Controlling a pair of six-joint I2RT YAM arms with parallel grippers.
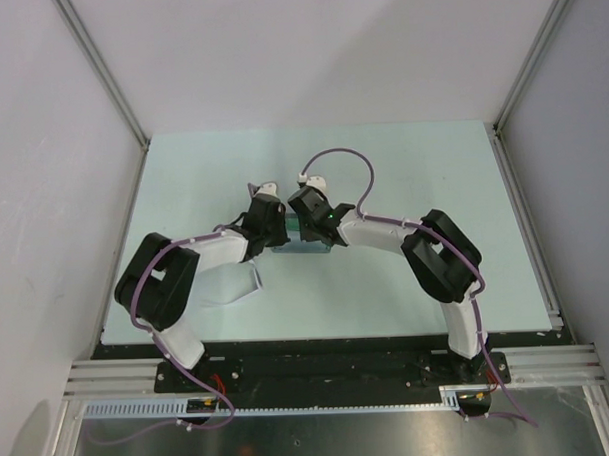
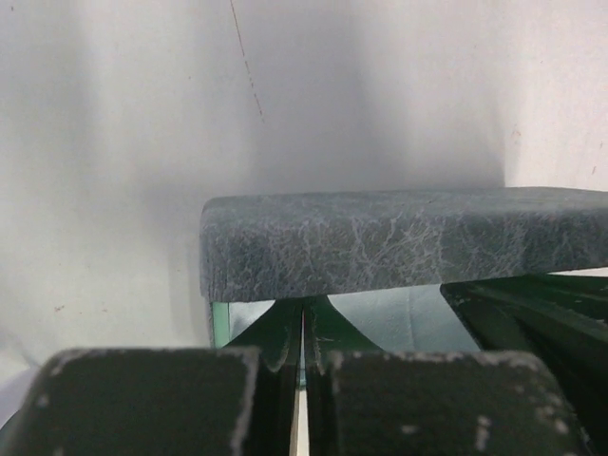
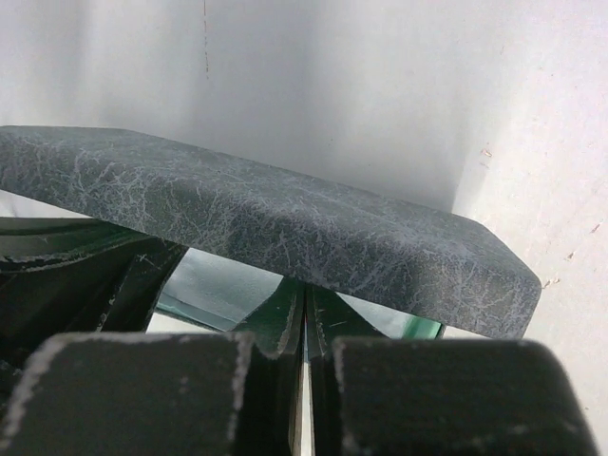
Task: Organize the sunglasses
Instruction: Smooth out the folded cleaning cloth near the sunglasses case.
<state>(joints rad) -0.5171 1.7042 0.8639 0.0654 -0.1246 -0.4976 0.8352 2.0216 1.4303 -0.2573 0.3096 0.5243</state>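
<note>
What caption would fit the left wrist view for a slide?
The left gripper, shut, with its tips close to one end of a grey textured case.

Top view: left gripper (image 1: 281, 227) and right gripper (image 1: 311, 228) met at frame centre and covered most of the grey-blue item (image 1: 303, 248) beneath. Only a sliver showed, too small to identify.
Left wrist: grey textured case (image 2: 399, 242) was cut off at the right edge.
Right wrist: same case ran off the left edge.
Near fingers (image 2: 142, 399) were blurred and cropped at the bottom of both wrist views.
</note>
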